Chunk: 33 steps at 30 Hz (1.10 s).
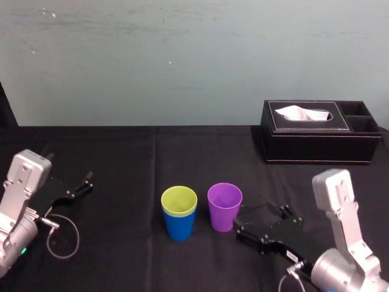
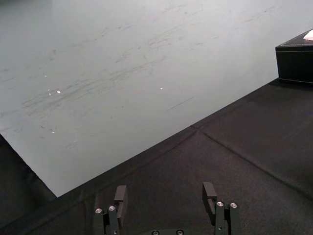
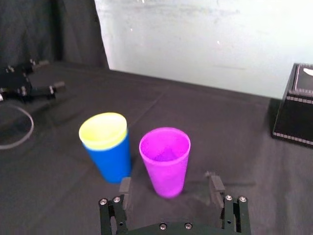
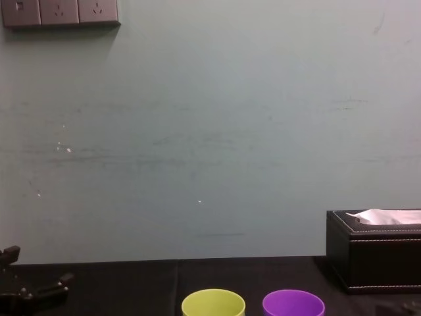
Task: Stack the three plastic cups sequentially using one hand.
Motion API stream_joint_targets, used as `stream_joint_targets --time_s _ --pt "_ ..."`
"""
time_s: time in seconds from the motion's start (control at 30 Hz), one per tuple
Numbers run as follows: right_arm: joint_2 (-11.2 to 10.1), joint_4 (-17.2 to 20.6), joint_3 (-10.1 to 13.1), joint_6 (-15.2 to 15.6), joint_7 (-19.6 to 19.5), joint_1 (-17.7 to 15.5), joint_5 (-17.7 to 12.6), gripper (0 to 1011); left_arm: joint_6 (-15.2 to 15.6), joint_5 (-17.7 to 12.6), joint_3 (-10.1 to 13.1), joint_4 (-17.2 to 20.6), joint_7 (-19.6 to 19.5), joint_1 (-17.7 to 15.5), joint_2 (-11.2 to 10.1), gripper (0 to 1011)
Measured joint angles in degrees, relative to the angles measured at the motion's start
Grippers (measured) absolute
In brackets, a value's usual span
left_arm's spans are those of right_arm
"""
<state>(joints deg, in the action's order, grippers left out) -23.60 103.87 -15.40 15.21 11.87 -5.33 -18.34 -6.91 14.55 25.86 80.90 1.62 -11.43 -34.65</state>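
Observation:
On the black table the yellow-green cup (image 1: 179,201) sits nested inside the blue cup (image 1: 179,228), both upright. The purple cup (image 1: 224,207) stands upright just to their right, apart from them. My right gripper (image 1: 240,222) is held above the table at the purple cup's right side. In the right wrist view the right gripper (image 3: 169,187) is open, and the purple cup (image 3: 165,159) stands at the mouth of the gap between its fingers (image 3: 125,188), neither touching it. The blue cup (image 3: 111,161) with the yellow-green cup (image 3: 103,129) stands beside it. My left gripper (image 1: 87,182) rests open at the far left.
A black tissue box (image 1: 319,140) stands at the back right of the table. A thin cable loop (image 1: 61,237) lies by the left arm. The left gripper (image 2: 165,196) holds nothing. A pale wall (image 4: 210,145) rises behind the table.

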Motion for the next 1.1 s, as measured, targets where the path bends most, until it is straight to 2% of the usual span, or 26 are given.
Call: stream_joint_targets --time_s 0.13,0.3,0.63,1.1 --pt "0.1 -0.3 -0.2 -0.2 -0.3 -1.0 1.6 1003 0.0 0.0 0.0 0.0 0.0 0.0 0.0 1000" --pt "1.1 -2.2 -1.0 -0.3 -0.5 -0.7 3.3 1002 0.0 0.0 0.0 0.0 0.0 0.0 0.0 1000" --pt "5.2 -7.1 -2.7 0.5 -1.9 2.1 6.7 1002 0.0 0.0 0.0 0.0 0.0 0.0 0.0 1000" --pt "8.9 -11.0 -2.5 0.1 -1.9 4.9 8.9 1002 0.0 0.0 0.0 0.0 0.0 0.0 0.0 1000"
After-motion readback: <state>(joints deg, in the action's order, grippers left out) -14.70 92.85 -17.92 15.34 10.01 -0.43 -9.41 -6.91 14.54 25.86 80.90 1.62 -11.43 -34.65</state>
